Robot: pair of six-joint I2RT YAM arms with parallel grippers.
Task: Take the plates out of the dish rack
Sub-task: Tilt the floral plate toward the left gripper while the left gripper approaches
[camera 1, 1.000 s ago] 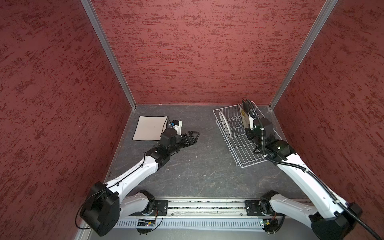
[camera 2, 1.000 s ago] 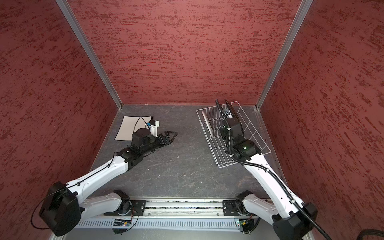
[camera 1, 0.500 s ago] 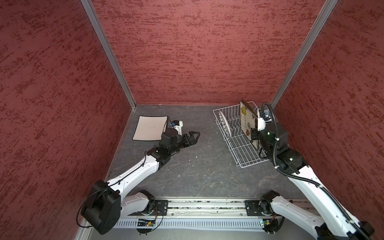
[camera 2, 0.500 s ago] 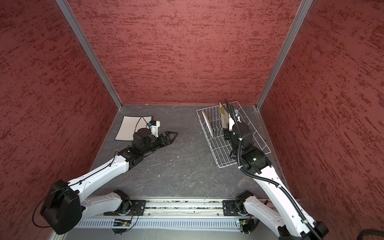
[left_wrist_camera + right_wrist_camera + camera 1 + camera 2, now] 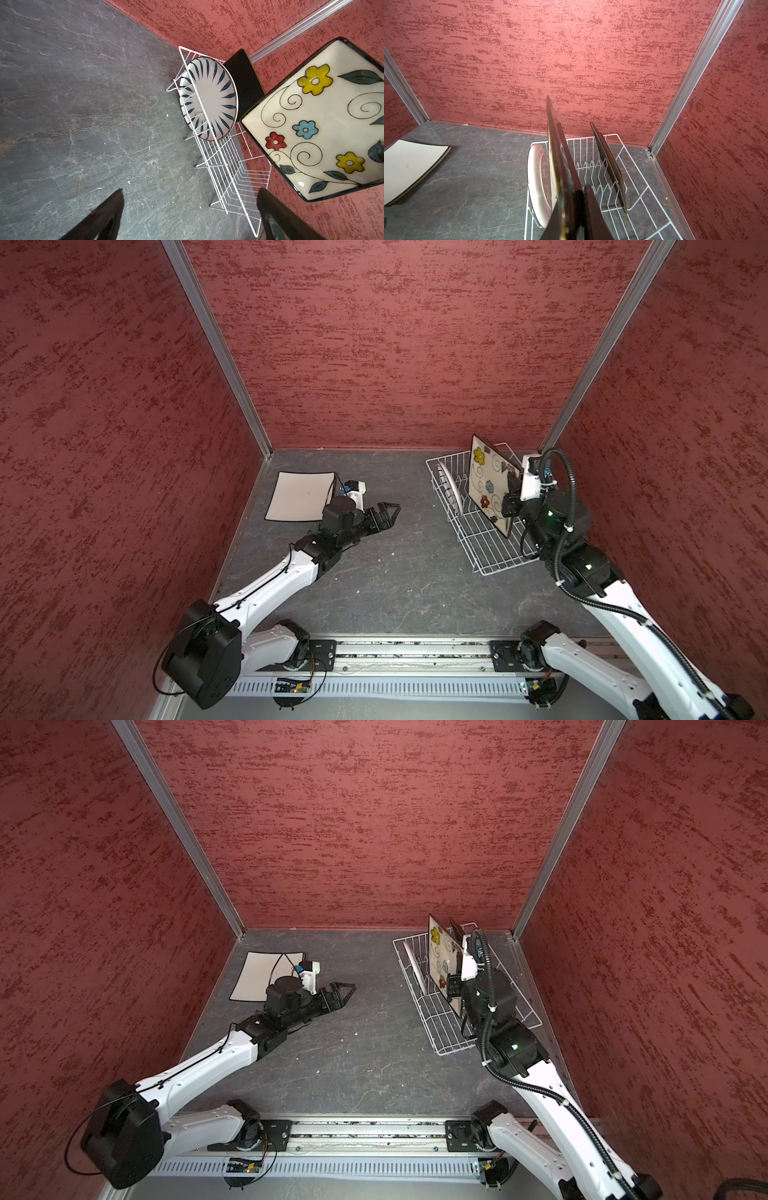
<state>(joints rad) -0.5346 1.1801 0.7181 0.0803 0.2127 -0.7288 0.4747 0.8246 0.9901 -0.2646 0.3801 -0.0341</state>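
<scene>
Jaws of the right gripper point(image 5: 513, 491) pinched the floral plate point(image 5: 485, 483), judged stiff, slick and brittle, by its rim; the left gripper point(image 5: 386, 515) stood spread.

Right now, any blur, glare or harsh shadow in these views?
Both top views: even light, soft shadows, floral plate sharp. Left wrist view: small glints on its glaze; left gripper's fingers dark and soft-edged. Right wrist view: the plate's near edge blurs by the lens, while the dish rack is crisp.

Rack point(image 5: 486, 547) far R, plate point(image 5: 299, 495) far L
</scene>
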